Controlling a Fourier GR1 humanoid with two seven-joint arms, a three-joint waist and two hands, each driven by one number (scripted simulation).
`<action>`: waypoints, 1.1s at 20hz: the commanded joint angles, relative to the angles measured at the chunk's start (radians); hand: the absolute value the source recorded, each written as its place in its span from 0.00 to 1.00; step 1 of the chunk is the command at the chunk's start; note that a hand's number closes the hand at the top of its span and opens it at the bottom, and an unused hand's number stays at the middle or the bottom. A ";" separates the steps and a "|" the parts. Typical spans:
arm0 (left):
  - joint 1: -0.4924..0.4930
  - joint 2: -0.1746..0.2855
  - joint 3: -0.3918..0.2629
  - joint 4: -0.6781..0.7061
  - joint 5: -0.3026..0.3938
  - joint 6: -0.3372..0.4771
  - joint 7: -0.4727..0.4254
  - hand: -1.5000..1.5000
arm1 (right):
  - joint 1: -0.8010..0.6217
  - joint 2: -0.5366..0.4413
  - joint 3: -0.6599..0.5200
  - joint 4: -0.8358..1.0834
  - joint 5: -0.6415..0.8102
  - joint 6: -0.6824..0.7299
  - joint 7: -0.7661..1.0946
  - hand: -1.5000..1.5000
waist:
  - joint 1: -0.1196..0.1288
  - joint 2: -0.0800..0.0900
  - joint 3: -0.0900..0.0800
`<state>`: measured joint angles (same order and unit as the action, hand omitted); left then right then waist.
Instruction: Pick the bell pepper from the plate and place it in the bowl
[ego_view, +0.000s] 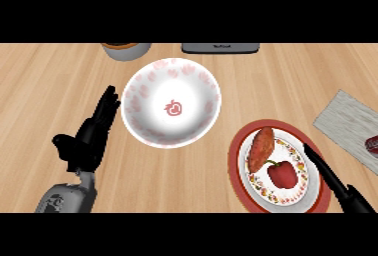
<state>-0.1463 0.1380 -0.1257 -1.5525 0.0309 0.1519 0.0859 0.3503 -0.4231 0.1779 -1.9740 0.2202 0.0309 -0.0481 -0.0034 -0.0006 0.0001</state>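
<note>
A red bell pepper (282, 174) with a green stem lies on a red-rimmed white plate (313, 181) at the lower right, next to a reddish sweet potato (261, 148). A white bowl (171, 102) with red markings sits at the centre of the counter. My right hand (331, 182) comes in from the lower right with straight fingers over the plate's right side, just right of the pepper and not holding it. At the bowl's left, my left hand (90, 134) rests open with its fingers pointing up.
A grey cloth (347, 122) with a dark red item (371, 145) on it lies at the right edge. A round container (126, 50) and a grey appliance (221, 48) stand along the back edge. Bare wood lies between bowl and plate.
</note>
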 joint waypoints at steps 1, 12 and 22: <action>0.050 -0.023 -0.009 -0.029 -0.028 0.003 -0.008 0.50 | -0.053 0.048 -0.026 0.114 0.002 0.033 -0.035 0.00 | 0.003 0.000 0.000; 0.038 -0.036 0.026 -0.057 -0.034 -0.048 0.035 0.50 | -0.050 0.198 0.039 0.198 0.158 -0.030 -0.101 0.00 | 0.002 0.000 0.000; -0.008 -0.069 0.026 -0.032 -0.074 -0.026 0.062 0.50 | -0.202 0.169 -0.027 0.390 0.305 -0.045 -0.056 0.00 | 0.003 0.000 0.000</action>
<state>-0.1439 0.0841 -0.0931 -1.5583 -0.0261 0.1141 0.0977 0.1786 -0.2697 0.1328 -1.6371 0.4596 -0.0067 -0.1004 -0.0003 -0.0002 -0.0003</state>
